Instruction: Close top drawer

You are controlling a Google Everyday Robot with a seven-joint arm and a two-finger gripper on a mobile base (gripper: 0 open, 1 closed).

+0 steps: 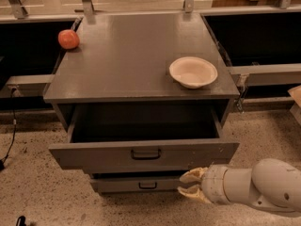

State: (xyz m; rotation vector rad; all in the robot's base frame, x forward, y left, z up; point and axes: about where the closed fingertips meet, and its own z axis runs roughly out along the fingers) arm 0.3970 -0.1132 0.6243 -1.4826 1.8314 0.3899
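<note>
The top drawer (pixel 94 154) and bench (pixel 131 60) are gray, the handle (pixel 146 153) dark. The cream end effector (pixel 190 184) sits low right, just under the top drawer's front, over speckled beige floor (pixel 37 192). The fruit (pixel 68 39) is red-orange, the bowl (pixel 193 71) off-white.

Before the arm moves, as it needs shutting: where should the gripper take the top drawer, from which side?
Likely the flat front of the top drawer, by its handle, from the front: it stands pulled out. The gripper sits below its right end.

red apple (pixel 68 39) — far left corner of the gray cabinet top (pixel 131 60). cream bowl (pixel 193 72) — right side, upright. black cable (pixel 12 135) over speckled floor (pixel 37 192).
</note>
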